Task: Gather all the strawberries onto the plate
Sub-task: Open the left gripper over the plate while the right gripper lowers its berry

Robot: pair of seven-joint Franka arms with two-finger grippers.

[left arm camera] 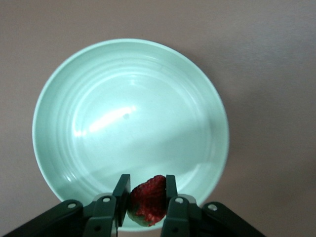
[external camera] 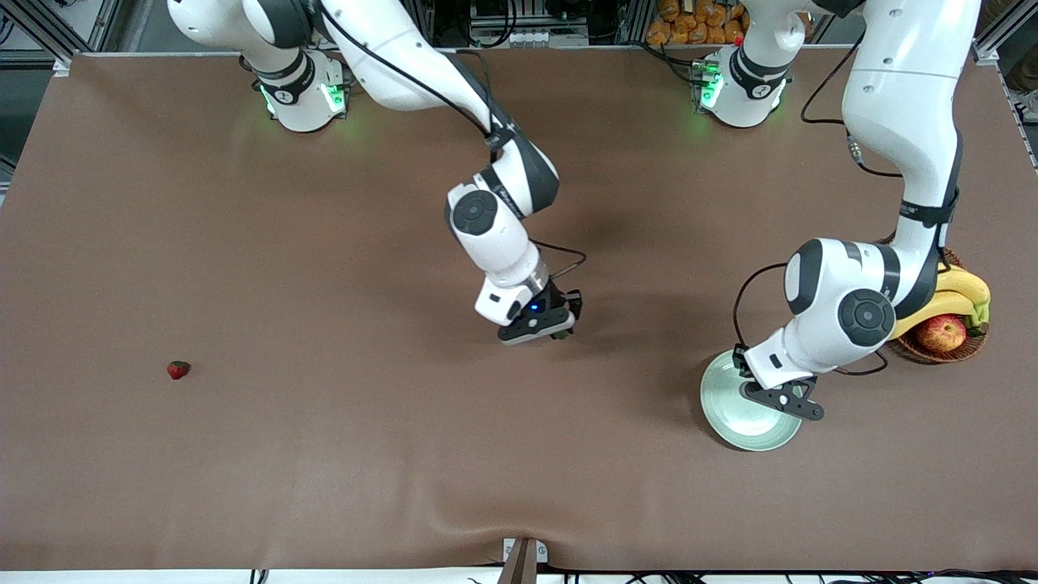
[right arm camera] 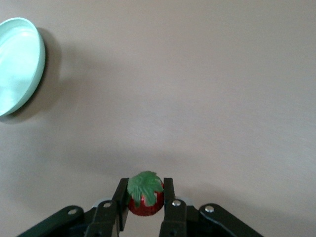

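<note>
Left claw [left arm camera: 145, 205] pinches a small red strawberry [left arm camera: 148, 200] over the round mint-green glossy plate [left arm camera: 74, 98], judged positioned for release. Right claw [right arm camera: 143, 207] grips a second green-capped strawberry [right arm camera: 144, 195] above the brown bench [external camera: 324, 454]. A third strawberry [external camera: 178, 370] lies toward the right arm's end.

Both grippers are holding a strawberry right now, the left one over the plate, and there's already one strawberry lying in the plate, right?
Not quite. The plate is empty in the left wrist view. The third strawberry lies on the table toward the right arm's end, in the front view. The rest holds: the left gripper holds a strawberry over the plate, and the right gripper holds another strawberry.
</note>
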